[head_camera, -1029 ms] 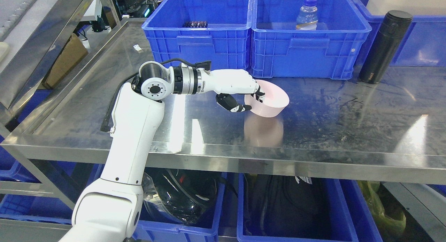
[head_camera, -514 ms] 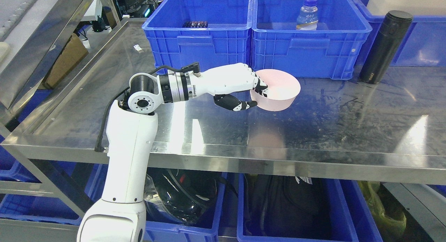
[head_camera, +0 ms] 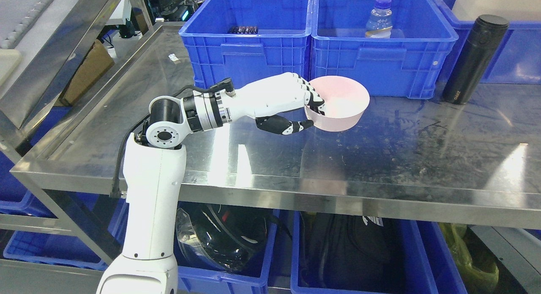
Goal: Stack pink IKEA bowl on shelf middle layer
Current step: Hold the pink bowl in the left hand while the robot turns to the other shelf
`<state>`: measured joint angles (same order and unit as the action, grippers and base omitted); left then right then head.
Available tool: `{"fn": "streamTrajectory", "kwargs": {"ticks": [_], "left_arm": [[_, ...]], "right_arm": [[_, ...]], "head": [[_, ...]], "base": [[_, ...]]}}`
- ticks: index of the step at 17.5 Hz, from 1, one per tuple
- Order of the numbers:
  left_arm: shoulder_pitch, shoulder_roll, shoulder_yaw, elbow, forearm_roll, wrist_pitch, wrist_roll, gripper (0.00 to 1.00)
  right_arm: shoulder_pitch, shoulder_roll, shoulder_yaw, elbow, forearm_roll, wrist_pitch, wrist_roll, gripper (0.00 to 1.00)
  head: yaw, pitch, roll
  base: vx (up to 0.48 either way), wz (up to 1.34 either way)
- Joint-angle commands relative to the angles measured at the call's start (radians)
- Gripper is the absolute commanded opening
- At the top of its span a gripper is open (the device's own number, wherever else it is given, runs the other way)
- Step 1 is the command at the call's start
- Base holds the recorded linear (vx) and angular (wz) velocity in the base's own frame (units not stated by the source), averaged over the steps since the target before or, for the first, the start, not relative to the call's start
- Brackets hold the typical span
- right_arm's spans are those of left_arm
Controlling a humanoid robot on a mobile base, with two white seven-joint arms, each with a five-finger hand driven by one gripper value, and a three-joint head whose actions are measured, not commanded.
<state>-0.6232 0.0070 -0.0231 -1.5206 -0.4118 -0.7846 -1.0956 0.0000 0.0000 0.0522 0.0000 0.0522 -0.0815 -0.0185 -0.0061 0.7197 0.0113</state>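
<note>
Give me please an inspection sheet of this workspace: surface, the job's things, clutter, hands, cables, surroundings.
Surface: steel shelf top, scuffed and shiny.
Job's things: pink bowl, held above the surface, slightly tilted.
Clutter: black flask upright at right; water bottle in the right blue crate; dark items in the left blue crate.
Hands: left hand pinches the bowl's near rim; right hand nothing seen.
Cables: black cable along the left arm.
Surroundings: blue bins below, cardboard box at left.

A storeroom or workshop: a stainless-steel shelf unit (head_camera: 380, 158) carries blue plastic crates (head_camera: 249, 53) along its far edge. More blue bins (head_camera: 359, 260) fill the layer below, and a cardboard box (head_camera: 86, 72) sits at far left.
</note>
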Motion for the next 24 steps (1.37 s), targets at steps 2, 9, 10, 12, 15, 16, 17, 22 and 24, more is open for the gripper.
{"fn": "streamTrajectory", "kwargs": {"ticks": [2, 9, 10, 12, 15, 16, 17, 22, 24], "left_arm": [[0.025, 0.010, 0.045, -0.085, 0.010, -0.001, 0.003, 0.02], [0.060, 0.010, 0.031, -0.085, 0.010, -0.001, 0.005, 0.02], [0.060, 0.010, 0.029, -0.085, 0.010, -0.001, 0.005, 0.02], [0.063, 0.010, 0.025, -0.085, 0.010, -0.001, 0.016, 0.02], [0.069, 0.010, 0.022, -0.085, 0.010, -0.001, 0.020, 0.02], [0.069, 0.010, 0.022, -0.085, 0.010, -0.001, 0.020, 0.03], [0.071, 0.010, 0.022, -0.087, 0.010, -0.001, 0.020, 0.03], [0.077, 0.010, 0.022, -0.087, 0.010, -0.001, 0.022, 0.03], [0.077, 0.010, 0.022, -0.087, 0.010, -0.001, 0.022, 0.03]], "right_arm": [[0.003, -0.017, 0.000, -0.017, 0.000, 0.000, 0.000, 1.00], [0.005, -0.017, 0.000, -0.017, 0.000, 0.000, 0.000, 1.00], [0.005, -0.017, 0.000, -0.017, 0.000, 0.000, 0.000, 1.00], [0.005, -0.017, 0.000, -0.017, 0.000, 0.000, 0.000, 1.00], [0.003, -0.017, 0.000, -0.017, 0.000, 0.000, 0.000, 1.00], [0.003, -0.017, 0.000, -0.017, 0.000, 0.000, 0.000, 1.00], [0.005, -0.017, 0.000, -0.017, 0.000, 0.000, 0.000, 1.00], [0.003, -0.017, 0.000, -0.017, 0.000, 0.000, 0.000, 1.00], [0.003, -0.017, 0.000, -0.017, 0.000, 0.000, 0.000, 1.00]], "head": [[0.0000, 0.000, 0.000], [0.0000, 0.000, 0.000], [0.0000, 0.000, 0.000], [0.0000, 0.000, 0.000], [0.0000, 0.001, 0.000], [0.0000, 0.001, 0.000], [0.0000, 0.001, 0.000], [0.0000, 0.001, 0.000], [0.0000, 0.001, 0.000]], "base": [[-0.010, 0.15], [-0.016, 0.44], [0.005, 0.93], [-0.011, 1.18], [-0.025, 1.34], [-0.032, 1.40], [-0.037, 1.33], [-0.024, 1.26], [0.005, 1.06]]}}
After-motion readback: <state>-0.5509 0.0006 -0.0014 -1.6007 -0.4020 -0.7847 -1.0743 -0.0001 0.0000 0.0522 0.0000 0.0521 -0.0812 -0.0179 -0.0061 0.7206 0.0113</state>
